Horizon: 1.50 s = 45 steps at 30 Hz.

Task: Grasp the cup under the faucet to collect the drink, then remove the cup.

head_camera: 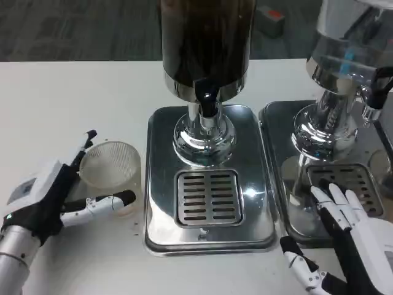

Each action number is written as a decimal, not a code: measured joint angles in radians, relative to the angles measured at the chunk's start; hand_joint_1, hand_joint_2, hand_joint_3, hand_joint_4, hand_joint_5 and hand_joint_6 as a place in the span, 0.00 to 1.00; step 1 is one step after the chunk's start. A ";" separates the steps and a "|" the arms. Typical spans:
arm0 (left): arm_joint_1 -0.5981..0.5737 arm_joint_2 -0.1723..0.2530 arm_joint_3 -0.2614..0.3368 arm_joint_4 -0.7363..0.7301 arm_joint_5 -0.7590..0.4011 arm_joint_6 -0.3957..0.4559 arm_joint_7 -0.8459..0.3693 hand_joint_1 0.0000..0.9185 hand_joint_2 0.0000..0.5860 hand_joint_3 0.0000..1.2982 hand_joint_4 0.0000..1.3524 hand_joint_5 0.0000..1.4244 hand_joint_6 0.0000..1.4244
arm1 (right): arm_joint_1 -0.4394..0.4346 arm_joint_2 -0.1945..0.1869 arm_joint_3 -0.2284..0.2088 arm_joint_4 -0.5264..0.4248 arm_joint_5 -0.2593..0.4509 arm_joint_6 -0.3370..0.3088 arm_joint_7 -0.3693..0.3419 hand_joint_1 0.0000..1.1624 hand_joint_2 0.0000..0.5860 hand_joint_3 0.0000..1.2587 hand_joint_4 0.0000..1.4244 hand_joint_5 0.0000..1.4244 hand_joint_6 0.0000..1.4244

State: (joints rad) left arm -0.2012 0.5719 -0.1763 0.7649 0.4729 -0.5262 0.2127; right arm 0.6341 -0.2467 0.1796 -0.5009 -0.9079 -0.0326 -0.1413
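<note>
A clear ribbed cup point(112, 175) stands upright and empty on the white table, left of the steel drip tray point(209, 239). My left hand point(52, 203) brackets the cup: one finger reaches along its far side, the thumb lies along its near side, and a gap remains so the cup is not gripped. The dark drink dispenser point(206, 43) rises above the tray, its black faucet point(207, 98) over the slotted grate point(209, 198). My right hand point(353, 236) lies flat with fingers spread at the lower right, over the neighbouring tray.
A second dispenser point(347, 67) with a clear tank stands at the right on its own steel tray point(279, 160) with a grate point(344, 181). Bare white table stretches to the left and behind the cup.
</note>
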 measured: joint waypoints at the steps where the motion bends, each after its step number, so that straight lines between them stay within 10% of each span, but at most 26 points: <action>1: 0.000 0.000 -0.003 0.003 0.009 -0.003 0.014 0.25 0.02 0.03 0.03 0.14 0.24 | 0.000 0.000 0.000 0.000 0.001 0.000 0.000 0.20 0.63 0.10 0.02 0.01 0.14; 45: -0.003 -0.033 -0.121 0.058 0.169 -0.048 0.341 0.14 0.14 0.22 0.25 0.54 0.90 | 0.050 0.010 -0.026 -0.016 0.030 0.022 0.000 0.19 0.64 0.10 0.02 0.02 0.15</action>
State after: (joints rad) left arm -0.2045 0.5389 -0.2978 0.8224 0.6422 -0.5739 0.5539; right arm 0.6841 -0.2366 0.1539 -0.5171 -0.8775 -0.0106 -0.1412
